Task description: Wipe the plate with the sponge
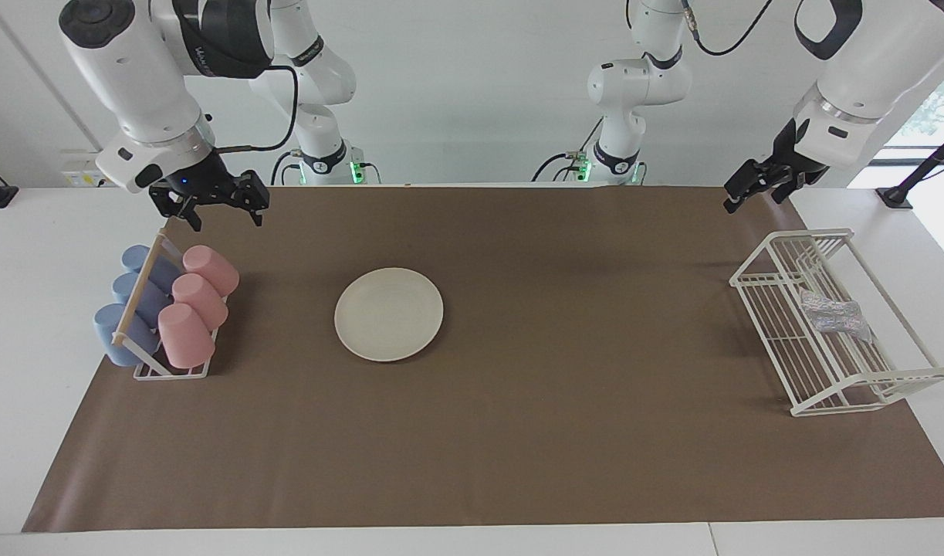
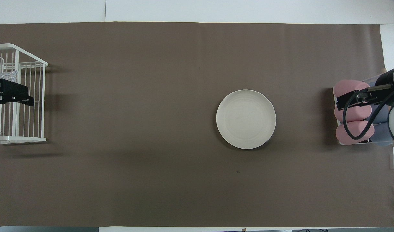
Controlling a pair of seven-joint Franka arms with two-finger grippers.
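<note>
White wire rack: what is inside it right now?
Only the sponge lies inside the white wire rack, on its wire floor. In the overhead view the left gripper, raised above, covers most of it.

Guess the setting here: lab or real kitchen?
Most likely a robotics lab staged as a dish-washing station: two arms bolted at a table with a brown mat, a white wire rack, and a cup holder.

I see the round cream plate (image 1: 389, 314) on brown mat (image 1: 518, 432), glittery grey sponge (image 1: 833, 319) in white wire rack (image 1: 796, 349), both my grippers raised and open.
</note>
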